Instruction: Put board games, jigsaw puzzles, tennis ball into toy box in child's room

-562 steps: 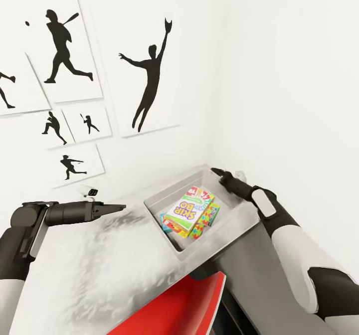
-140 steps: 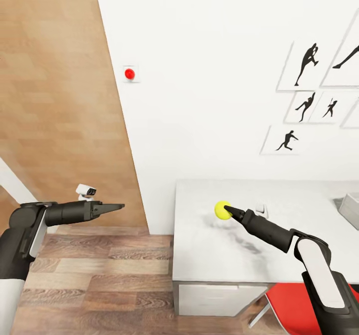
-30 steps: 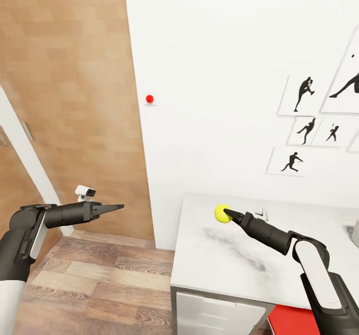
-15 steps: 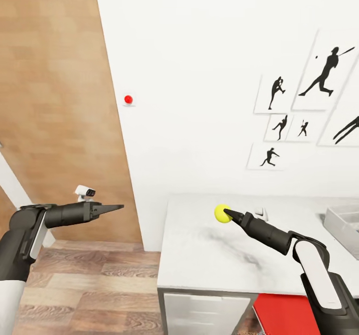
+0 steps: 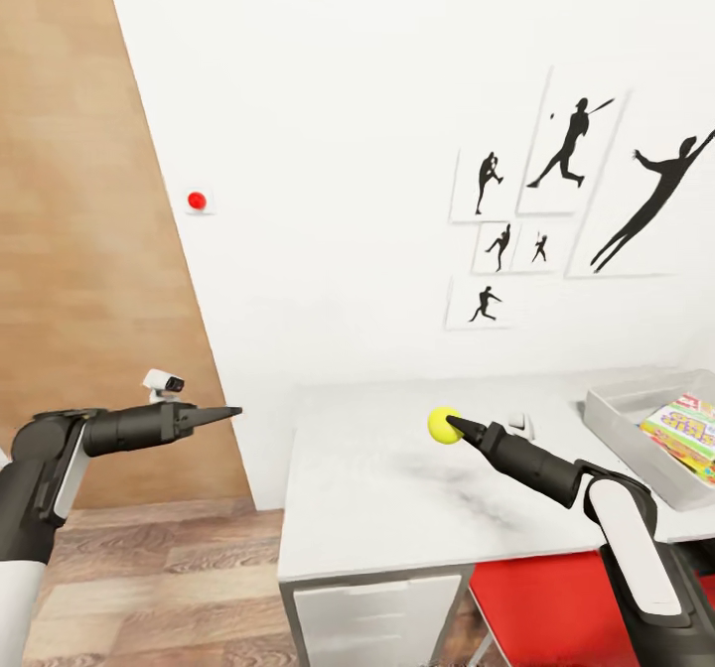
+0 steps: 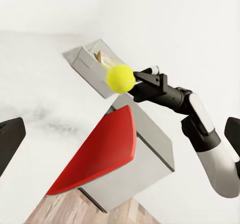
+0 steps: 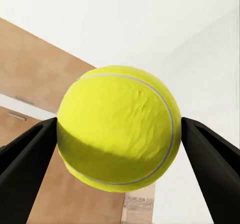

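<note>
Above the table [image 5: 397,488], tennis ball [image 5: 443,425] between right fingers [image 7: 30,159]

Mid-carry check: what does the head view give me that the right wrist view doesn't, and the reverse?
Head view alone: the table, the toy box at its right end with a colourful game box inside, the baseball pictures, the left hand and a red chair. Right wrist view alone: a close look at both fingers pressed against the ball's sides. Shared: the tennis ball held in the right hand, and the wooden wall panel.
</note>
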You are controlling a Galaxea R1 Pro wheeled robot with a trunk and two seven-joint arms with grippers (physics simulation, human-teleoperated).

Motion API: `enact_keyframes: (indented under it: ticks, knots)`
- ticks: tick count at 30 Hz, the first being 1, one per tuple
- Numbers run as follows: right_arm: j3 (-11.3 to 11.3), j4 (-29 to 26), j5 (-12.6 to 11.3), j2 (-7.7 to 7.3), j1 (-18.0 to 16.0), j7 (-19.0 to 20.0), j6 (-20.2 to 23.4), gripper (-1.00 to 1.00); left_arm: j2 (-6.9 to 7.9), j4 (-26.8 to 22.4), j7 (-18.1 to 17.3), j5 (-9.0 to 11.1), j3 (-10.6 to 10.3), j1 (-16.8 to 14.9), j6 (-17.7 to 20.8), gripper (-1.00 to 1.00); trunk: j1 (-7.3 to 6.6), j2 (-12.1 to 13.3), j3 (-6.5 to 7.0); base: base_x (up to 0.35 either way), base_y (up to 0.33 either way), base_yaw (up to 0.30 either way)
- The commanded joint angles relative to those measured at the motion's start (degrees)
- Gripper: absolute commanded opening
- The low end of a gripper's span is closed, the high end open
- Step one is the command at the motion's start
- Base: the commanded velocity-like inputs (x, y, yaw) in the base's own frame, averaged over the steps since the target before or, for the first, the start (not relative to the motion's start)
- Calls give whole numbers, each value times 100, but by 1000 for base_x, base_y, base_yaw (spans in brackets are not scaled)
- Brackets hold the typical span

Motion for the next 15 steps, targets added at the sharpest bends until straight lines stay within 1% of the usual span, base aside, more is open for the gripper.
enact_keyframes:
  ticks: [1, 9, 12, 15]
  knots:
    - [-9, 2, 53, 0, -8, 58, 26, -100, 3, -3, -23, -3, 25, 2, 71, 100, 4, -13, -13, 0, 0, -279]
    - [-9, 2, 53, -1, -8, 60, 26, -100, 4, -27, -23, -3, 44, 9, 83, 100, 4, -13, -13, 0, 0, -267]
    - [-12, 2, 53, -4, -8, 60, 26, -100, 4, -28, -23, -8, 44, 10, 84, 100, 4, -13, -13, 0, 0, -108]
    - [-13, 2, 53, -7, -8, 62, 26, -100, 4, -29, -23, -11, 44, 10, 84, 100, 4, -13, -13, 0, 0, -31]
